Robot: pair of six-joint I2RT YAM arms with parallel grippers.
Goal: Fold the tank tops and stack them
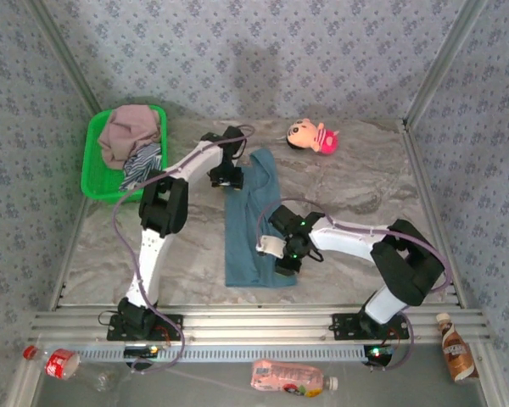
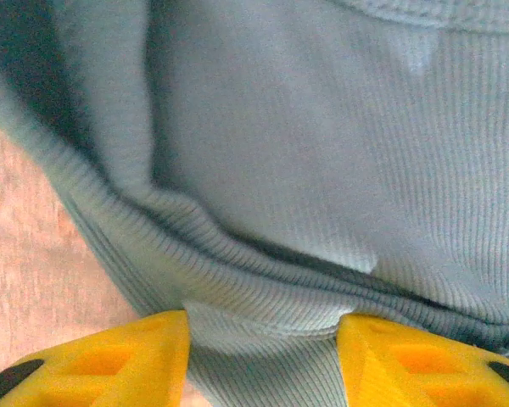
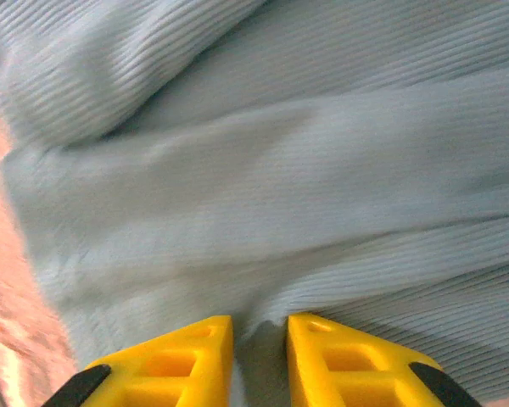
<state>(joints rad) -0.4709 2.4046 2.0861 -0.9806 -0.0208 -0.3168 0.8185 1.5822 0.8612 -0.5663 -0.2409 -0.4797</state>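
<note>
The teal-blue tank top [image 1: 246, 229] lies as a long strip down the middle of the table. My left gripper [image 1: 226, 180] is at its far left corner; in the left wrist view this gripper [image 2: 263, 339] stands open, its yellow fingers straddling a raised fold of the ribbed cloth [image 2: 322, 153]. My right gripper [image 1: 282, 268] is at the strip's near right edge. Seen from the right wrist, it [image 3: 260, 339] is slightly open over the teal cloth [image 3: 280, 170], which puckers toward the narrow gap. The mauve tank top [image 1: 129, 134] and the striped tank top [image 1: 142, 165] lie bunched in a basket.
The green basket [image 1: 92, 161] stands at the far left. A pink plush doll [image 1: 312, 136] lies at the back, right of centre. Bottles lie in front of the arm bases: [image 1: 288, 377], [image 1: 55, 363], [image 1: 458, 346]. Bare marble tabletop [image 1: 365, 186] stretches to the right.
</note>
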